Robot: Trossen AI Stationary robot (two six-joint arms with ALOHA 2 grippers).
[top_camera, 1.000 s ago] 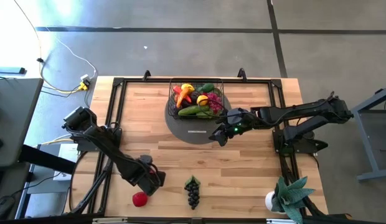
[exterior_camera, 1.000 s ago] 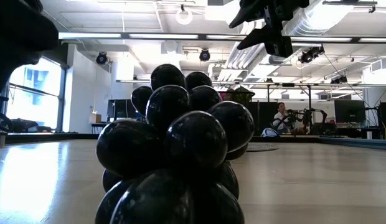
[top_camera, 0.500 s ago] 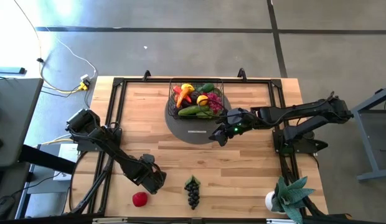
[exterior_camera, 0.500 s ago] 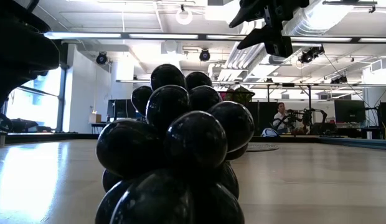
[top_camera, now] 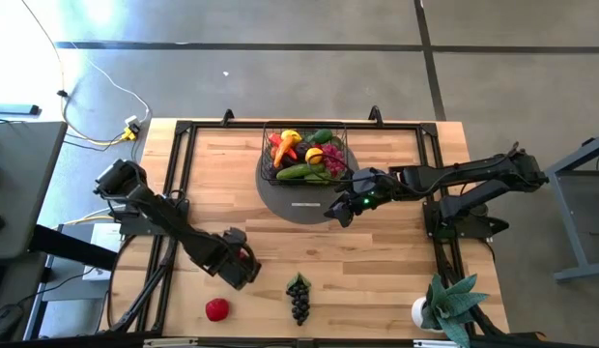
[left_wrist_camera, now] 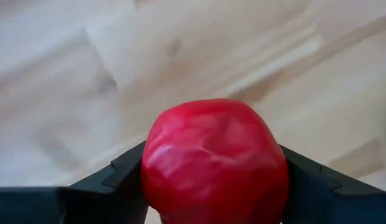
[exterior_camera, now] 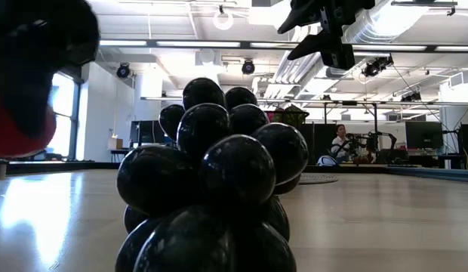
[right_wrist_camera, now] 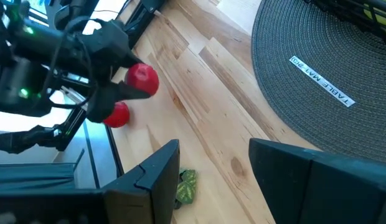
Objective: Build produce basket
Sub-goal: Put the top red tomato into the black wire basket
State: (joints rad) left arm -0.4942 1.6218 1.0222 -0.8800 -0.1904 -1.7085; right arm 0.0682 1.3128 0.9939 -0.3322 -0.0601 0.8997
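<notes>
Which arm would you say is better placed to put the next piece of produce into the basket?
Left: its hand grips a red fruit clear of the table; the right hand hovers empty near the basket.

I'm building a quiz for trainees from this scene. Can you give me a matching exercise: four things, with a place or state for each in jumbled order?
Things:
1. basket
2. grapes
3. potted plant
4. left gripper

Places or states:
A. shut on a red fruit
B. on the grey mat
C. at the table's front right corner
D. loose on the wood near the front edge

Pairs: 1-B, 2-D, 3-C, 4-A
</notes>
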